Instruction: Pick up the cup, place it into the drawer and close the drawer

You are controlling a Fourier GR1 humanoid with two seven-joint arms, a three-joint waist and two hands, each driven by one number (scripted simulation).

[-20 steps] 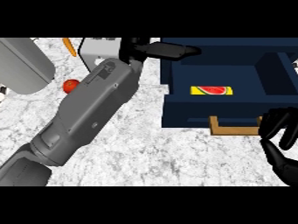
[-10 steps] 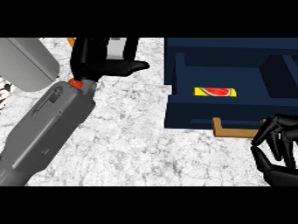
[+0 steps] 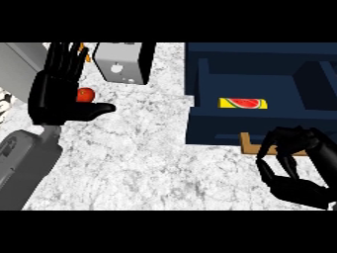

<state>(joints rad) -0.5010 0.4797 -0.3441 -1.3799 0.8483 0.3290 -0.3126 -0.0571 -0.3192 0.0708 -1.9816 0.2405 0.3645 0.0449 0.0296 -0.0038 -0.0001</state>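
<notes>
Showing one drawer (image 3: pixel 266 129) | one left hand (image 3: pixel 58 94) | one right hand (image 3: pixel 302 165)

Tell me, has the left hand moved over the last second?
Yes. The left hand has swung leftward, away from the blue drawer, and is now beside the red ball.

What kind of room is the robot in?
Probably a kitchen. The hands work over a marbled white counter top, with an open dark blue drawer unit standing on it, and a small red fruit, maybe a tomato, lying beside a grey boxy object.
</notes>
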